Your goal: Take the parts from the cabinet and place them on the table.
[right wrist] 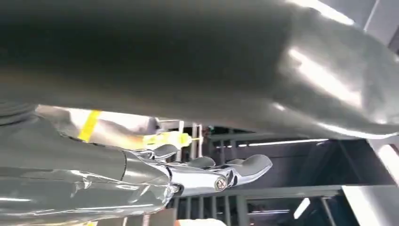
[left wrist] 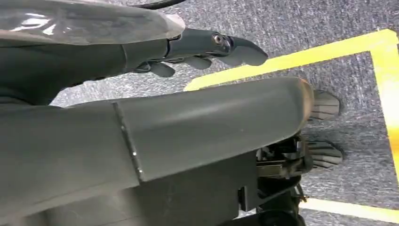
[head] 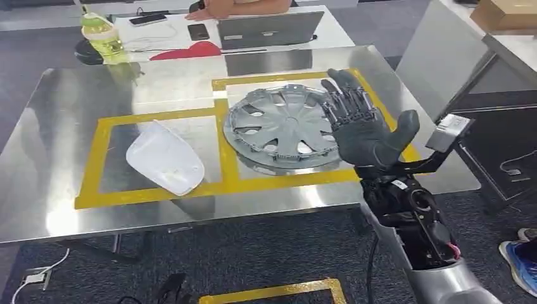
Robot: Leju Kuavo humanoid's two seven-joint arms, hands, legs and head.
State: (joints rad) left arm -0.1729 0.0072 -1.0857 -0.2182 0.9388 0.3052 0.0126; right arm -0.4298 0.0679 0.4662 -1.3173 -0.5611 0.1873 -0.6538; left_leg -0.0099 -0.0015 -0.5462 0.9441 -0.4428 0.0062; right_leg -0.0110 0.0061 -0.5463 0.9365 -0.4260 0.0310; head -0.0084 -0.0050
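- On the steel table [head: 69,190], inside the yellow tape frames, lie two parts: the grey wheel cover [head: 285,126] in the right-hand frame and the white plastic shell [head: 166,158] in the left one, well apart and each flat on the metal.
- The right hand [head: 361,123] is raised over the near right edge of the wheel cover, palm toward the camera, fingers spread and holding nothing; whether it touches the rim cannot be told from the head view.
- The left hand [left wrist: 207,49] hangs by the robot's side above the grey carpet [left wrist: 348,127] and its yellow floor tape [left wrist: 301,59]; its fingers look loosely extended and empty.
- The step in hand reads as moving away from the released wheel cover. To do it well, the robot should lift the hand straight up and back, with the fingers kept wide, so that none catches a spoke and drags the cover across the tape line.
- No cabinet is in sight, so it cannot be told how many parts remain.
- At the far edge stands a green bottle [head: 101,35] with liquid in it, capped, beside a laptop [head: 269,28].
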